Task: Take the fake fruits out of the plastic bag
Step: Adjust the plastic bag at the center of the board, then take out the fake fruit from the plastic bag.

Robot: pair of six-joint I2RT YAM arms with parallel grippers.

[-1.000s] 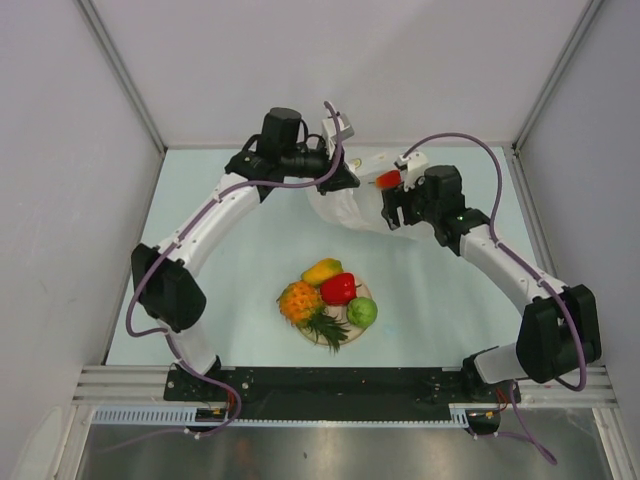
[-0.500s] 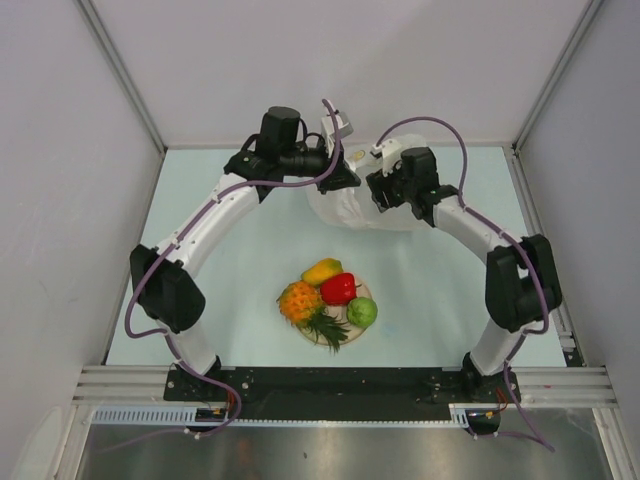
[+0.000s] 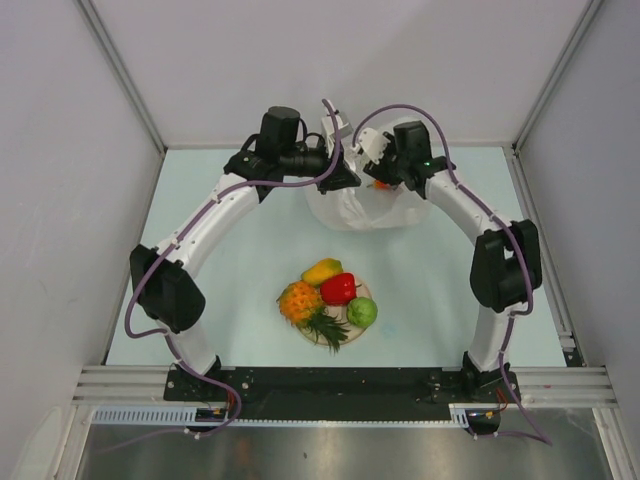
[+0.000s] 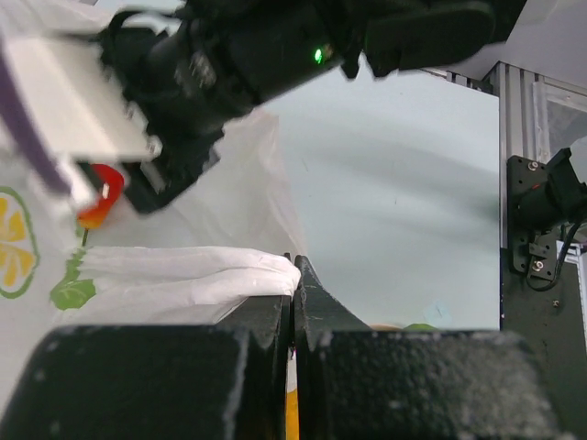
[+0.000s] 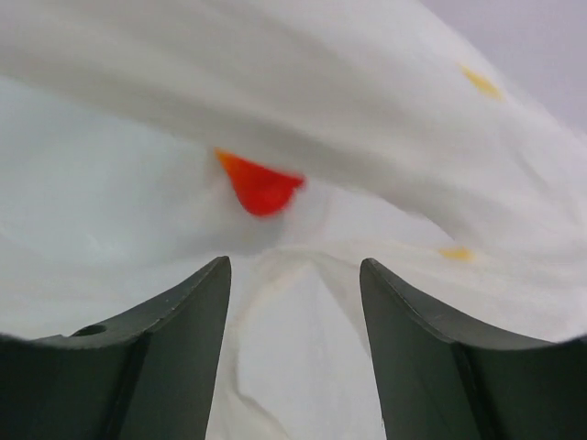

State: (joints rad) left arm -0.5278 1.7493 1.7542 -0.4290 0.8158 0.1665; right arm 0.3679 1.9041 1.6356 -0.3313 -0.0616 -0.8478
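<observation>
right tool [image 3: 378, 178] has swung to the plastic bag [image 3: 345, 212] on the pale table [image 3: 250, 250].

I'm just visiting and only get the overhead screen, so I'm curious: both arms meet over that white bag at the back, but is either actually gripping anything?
Observer: Yes. On the left wrist camera, the left gripper is shut on a fold of the plastic bag.
Visitor: And the other?
Observer: The right gripper is open and empty, its fingers aimed into the bag's folds.
Visitor: Anything in there?
Observer: A red-orange piece sits among the white plastic just ahead of those fingers.
</observation>
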